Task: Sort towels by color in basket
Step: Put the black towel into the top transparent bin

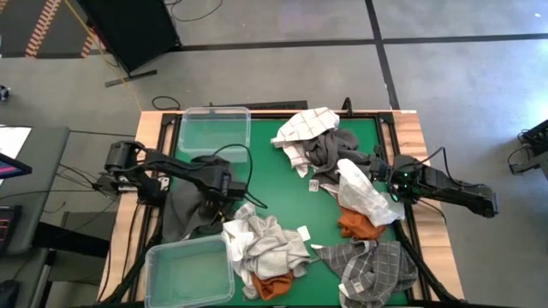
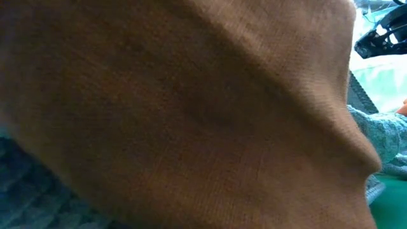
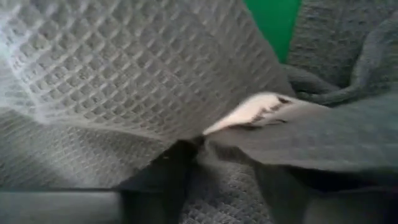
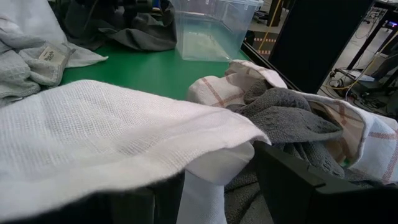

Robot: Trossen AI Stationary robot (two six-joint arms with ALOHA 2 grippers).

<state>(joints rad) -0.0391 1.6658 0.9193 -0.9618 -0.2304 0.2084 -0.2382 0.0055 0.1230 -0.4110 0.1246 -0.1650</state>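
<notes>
Grey concrete floor around the rig; green mat (image 1: 282,171) on a wood-edged table, cables off both sides.

Two clear plastic bins (image 1: 214,130) on my left side of the mat, one far, one near (image 1: 189,272). Rigid, see-through, rounded corners, both look empty. My read: they're the sort targets, so nothing is sorted yet.

Towels (image 1: 330,145) all still loose in three heaps plus a separate dark grey towel on my left, crumpled and overlapping:
- far heap: white with thin red check on top of dark grey terry.
- right-side heap: white waffle weave over rust orange, grey-and-white checked (image 1: 377,267) at the near edge.
- near-centre heap: pale grey waffle (image 1: 257,239) with rust orange poking out underneath.

My left gripper (image 1: 224,195) is down at the edge of a dark grey towel (image 1: 184,210), right next to the pale grey heap. Wrist camera is buried in cloth: waffle grid, dark folds, a white care label. Can't tell whether the fingers are spread or pinching.

My right gripper (image 1: 396,186) sits on the right-side heap with the white waffle towel (image 4: 112,134) draped across the fingers; wrist view shows them apart, towel lying over them and hanging between. Can't confirm an actual pinch.

Low camera is blocked by rust orange cloth (image 2: 178,114). Everything's limp and tangled, so lifting one probably drags neighbours.
</notes>
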